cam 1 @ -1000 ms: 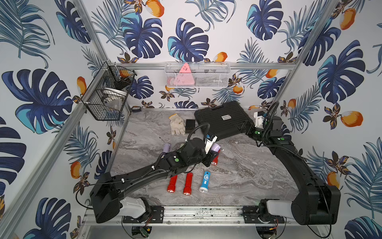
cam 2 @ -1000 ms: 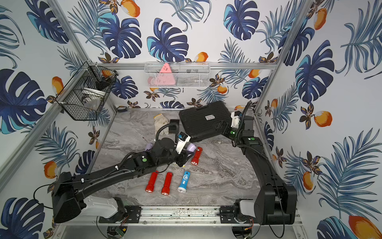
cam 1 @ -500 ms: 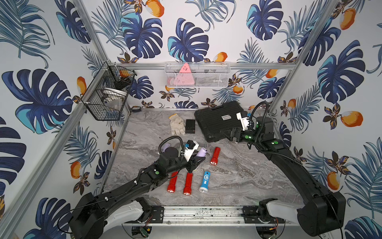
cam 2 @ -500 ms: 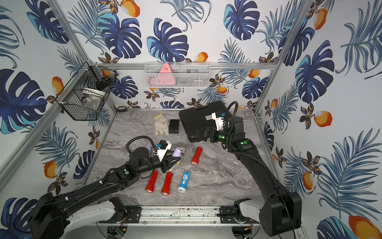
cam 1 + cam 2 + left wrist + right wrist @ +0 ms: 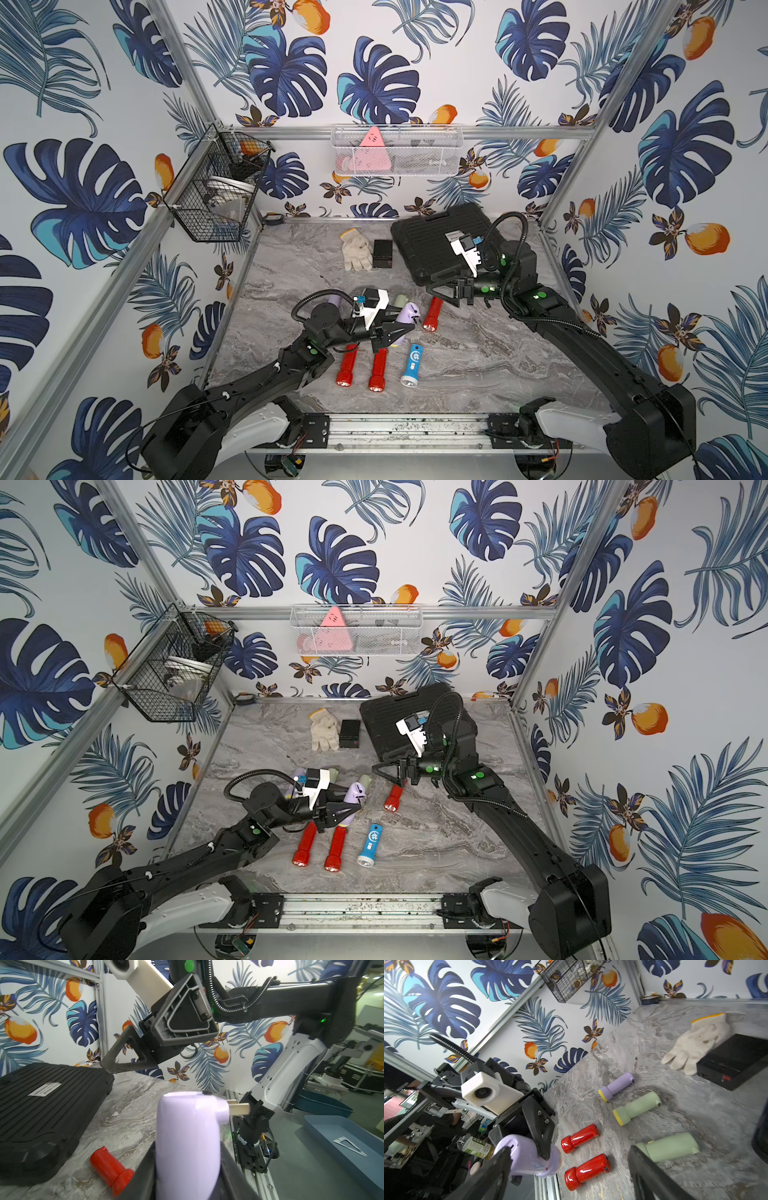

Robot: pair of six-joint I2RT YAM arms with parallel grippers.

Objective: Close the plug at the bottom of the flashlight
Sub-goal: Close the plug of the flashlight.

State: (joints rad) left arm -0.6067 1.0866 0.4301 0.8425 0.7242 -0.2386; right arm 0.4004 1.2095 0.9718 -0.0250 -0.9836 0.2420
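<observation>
While the left jaws are clamping tight around the body of the lilac flashlight (image 5: 405,319), they're holding it up off the table (image 5: 478,365), roughly over the middle in both top views. In the left wrist view, the end poking out past the jaws is showing the plug (image 5: 239,1108). Its metal prongs are sticking straight out sideways, so it's not folded in yet.

The right jaws are hanging wide open with nothing in them. They're sitting at about 2 o'clock from the lilac flashlight, clearly apart from it, tips pointing its way. They're hovering over the tail of a red flashlight (image 5: 432,313) that's lying on the table.

Down at 6 o'clock from the held one, two more red flashlights (image 5: 345,368) and a blue flashlight (image 5: 412,365) are lying side by side. The right wrist view is also showing two green flashlights (image 5: 637,1106) and a second purple flashlight (image 5: 616,1085) lying on the table near the left arm.

Up at 12 o'clock a white glove (image 5: 356,251) is lying right against a small black box (image 5: 382,254). A black case (image 5: 440,245) is taking up the 1 o'clock corner.
</observation>
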